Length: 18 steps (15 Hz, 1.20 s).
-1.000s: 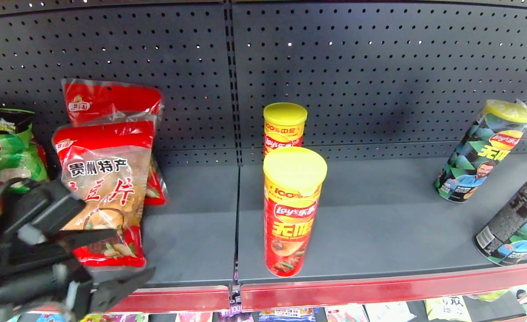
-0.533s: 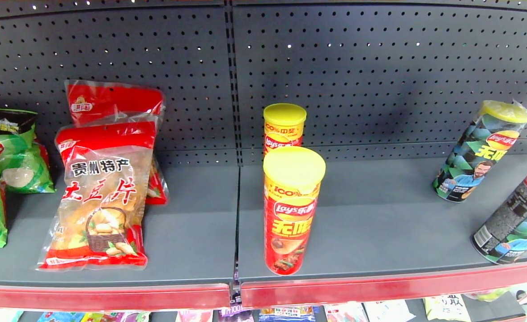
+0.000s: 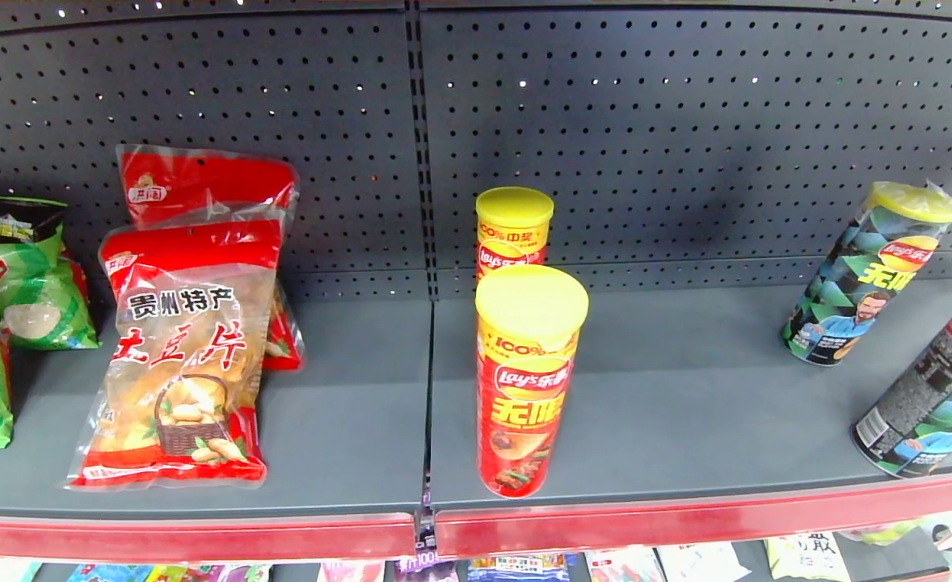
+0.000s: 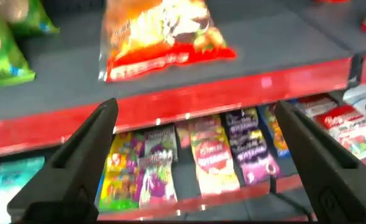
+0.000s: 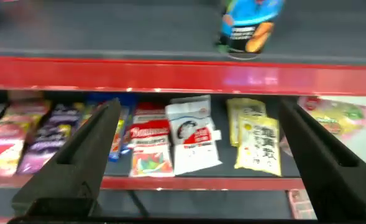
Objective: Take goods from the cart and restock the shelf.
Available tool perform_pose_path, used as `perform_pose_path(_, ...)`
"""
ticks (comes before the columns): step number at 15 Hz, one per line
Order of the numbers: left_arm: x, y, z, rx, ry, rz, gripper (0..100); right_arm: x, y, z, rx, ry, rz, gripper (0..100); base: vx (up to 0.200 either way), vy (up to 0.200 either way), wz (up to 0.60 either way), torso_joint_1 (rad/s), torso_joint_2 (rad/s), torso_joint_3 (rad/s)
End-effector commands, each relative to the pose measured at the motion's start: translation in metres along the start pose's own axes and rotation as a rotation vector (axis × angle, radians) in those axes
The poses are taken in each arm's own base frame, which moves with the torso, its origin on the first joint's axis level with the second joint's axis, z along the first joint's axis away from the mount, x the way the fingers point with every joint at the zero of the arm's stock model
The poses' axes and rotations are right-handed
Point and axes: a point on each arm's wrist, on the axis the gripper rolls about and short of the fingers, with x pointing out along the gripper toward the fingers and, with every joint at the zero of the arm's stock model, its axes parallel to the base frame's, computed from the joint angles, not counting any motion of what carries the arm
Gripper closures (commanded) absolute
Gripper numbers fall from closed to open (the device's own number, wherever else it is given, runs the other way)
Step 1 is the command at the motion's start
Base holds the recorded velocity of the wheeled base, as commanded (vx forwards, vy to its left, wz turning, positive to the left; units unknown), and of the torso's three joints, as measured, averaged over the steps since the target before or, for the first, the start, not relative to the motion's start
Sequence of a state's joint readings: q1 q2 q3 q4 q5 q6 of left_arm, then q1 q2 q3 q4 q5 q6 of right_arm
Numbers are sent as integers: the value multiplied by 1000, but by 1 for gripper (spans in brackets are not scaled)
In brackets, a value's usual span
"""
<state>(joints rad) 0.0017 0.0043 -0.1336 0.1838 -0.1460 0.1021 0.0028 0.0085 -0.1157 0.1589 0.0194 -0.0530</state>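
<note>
Shelf [image 3: 347, 436] now carries the red snack bag [image 3: 177, 356] unheld, the left tool [image 4: 195, 109] withdrawn below it, released like the right tool [image 5: 199, 106]; another cart fetch seems next.

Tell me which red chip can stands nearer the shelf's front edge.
The front can, by the red edge strip; the rear can stands behind it.
</note>
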Motion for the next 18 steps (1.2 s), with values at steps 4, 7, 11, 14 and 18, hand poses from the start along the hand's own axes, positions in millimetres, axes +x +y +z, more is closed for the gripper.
perform_pose_path(4,8,0,-9,-41,-59,12,0,9,-1,-7,-7,-28,-93,0,0,0,0,0,0,0)
perform_pose_path(7,8,4,-10,-80,-41,169,0,7,-1,-8,-49,-58,-54,0,0,0,0,0,0,0)
perform_pose_path(11,12,1,-17,-23,-51,41,0,7,0,-8,2,-58,-19,0,0,0,0,0,0,0)
perform_pose_path(14,12,2,-17,-107,-50,96,0,7,-1,-9,29,-59,-47,0,0,0,0,0,0,0)
perform_pose_path(18,12,2,-17,-95,-48,93,0,10,1,-15,64,-55,14,0,0,0,0,0,0,0)
